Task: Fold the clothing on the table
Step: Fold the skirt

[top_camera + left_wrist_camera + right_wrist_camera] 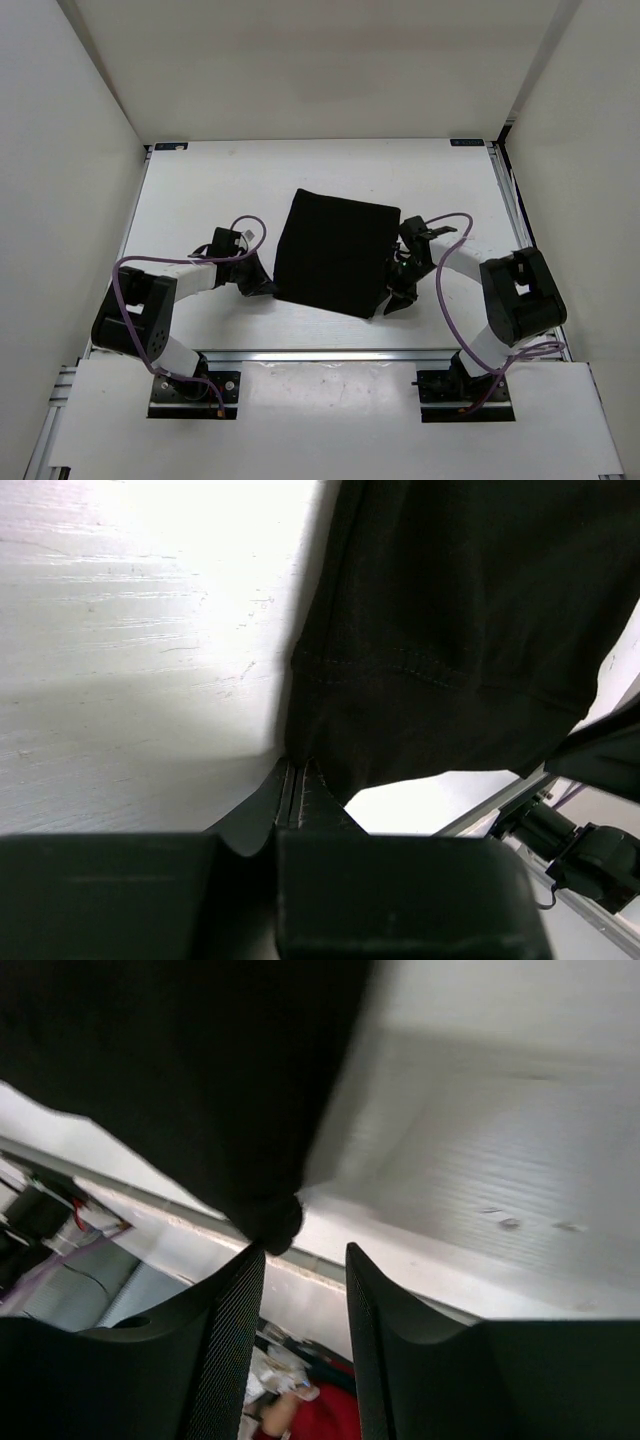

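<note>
The black clothing point(335, 250) lies as a roughly square shape in the middle of the white table point(200, 200). My left gripper point(262, 285) sits low at its near left corner. In the left wrist view its jaws are pressed together at the garment's hemmed edge point(400, 670), and the left gripper point(296, 766) pinches the fabric there. My right gripper point(400, 290) stands at the near right corner. In the right wrist view the right gripper point(302, 1250) is open, and a bunched corner of the clothing point(270, 1222) touches the left fingertip point(250, 1260), not between the jaws.
An aluminium rail point(320, 355) runs along the table's near edge, just on the near side of both grippers. White walls enclose the left, right and far sides. Purple cables point(445, 300) loop from both arms. The right arm's elbow point(520, 295) stands near the right wall.
</note>
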Robot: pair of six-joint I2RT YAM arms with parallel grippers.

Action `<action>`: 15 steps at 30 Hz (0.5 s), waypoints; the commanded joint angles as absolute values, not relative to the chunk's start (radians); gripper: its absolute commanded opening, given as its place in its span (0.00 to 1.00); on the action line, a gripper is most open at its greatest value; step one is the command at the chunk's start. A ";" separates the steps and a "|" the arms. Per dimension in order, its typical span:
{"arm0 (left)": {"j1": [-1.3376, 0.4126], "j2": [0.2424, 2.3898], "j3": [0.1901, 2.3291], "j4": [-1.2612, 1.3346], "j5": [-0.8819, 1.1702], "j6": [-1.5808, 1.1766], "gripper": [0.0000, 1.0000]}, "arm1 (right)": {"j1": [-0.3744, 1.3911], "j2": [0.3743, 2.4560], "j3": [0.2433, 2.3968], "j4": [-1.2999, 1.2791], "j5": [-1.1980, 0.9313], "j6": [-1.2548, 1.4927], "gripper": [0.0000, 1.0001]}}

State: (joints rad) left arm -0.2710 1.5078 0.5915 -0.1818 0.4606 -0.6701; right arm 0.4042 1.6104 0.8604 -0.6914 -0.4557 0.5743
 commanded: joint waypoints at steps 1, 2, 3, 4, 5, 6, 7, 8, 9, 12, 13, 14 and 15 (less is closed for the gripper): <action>-0.290 1.526 0.586 -0.233 0.422 -0.635 0.00 | 0.358 1.560 0.819 -0.621 -0.440 0.623 0.44; -0.293 1.526 0.584 -0.232 0.422 -0.637 0.00 | 0.345 1.556 0.807 -0.591 -0.449 0.632 0.44; -0.293 1.525 0.589 -0.235 0.432 -0.637 0.00 | 0.342 1.548 0.789 -0.565 -0.465 0.643 0.44; -0.293 1.529 0.591 -0.239 0.431 -0.635 0.00 | 0.338 1.542 0.779 -0.540 -0.478 0.653 0.44; -0.291 1.529 0.592 -0.238 0.428 -0.634 0.00 | 0.339 1.543 0.775 -0.535 -0.482 0.657 0.44; -0.291 1.529 0.592 -0.239 0.429 -0.629 0.00 | 0.341 1.543 0.773 -0.522 -0.491 0.670 0.44; -0.285 1.532 0.595 -0.244 0.426 -0.630 0.00 | 0.351 1.545 0.770 -0.515 -0.492 0.669 0.44; -0.287 1.532 0.597 -0.247 0.429 -0.626 0.00 | 0.362 1.546 0.781 -0.514 -0.491 0.669 0.45; -0.288 1.537 0.595 -0.244 0.425 -0.629 0.00 | 0.371 1.558 0.784 -0.508 -0.497 0.670 0.44; -0.288 1.540 0.597 -0.252 0.425 -0.626 0.00 | 0.391 1.588 0.775 -0.486 -0.505 0.695 0.44; -0.284 1.543 0.600 -0.252 0.428 -0.627 0.00 | 0.399 1.589 0.773 -0.479 -0.502 0.696 0.43; -0.284 1.539 0.594 -0.255 0.425 -0.621 0.00 | 0.405 1.600 0.767 -0.473 -0.494 0.698 0.42; -0.288 1.542 0.604 -0.258 0.422 -0.623 0.00 | 0.411 1.603 0.764 -0.472 -0.494 0.699 0.42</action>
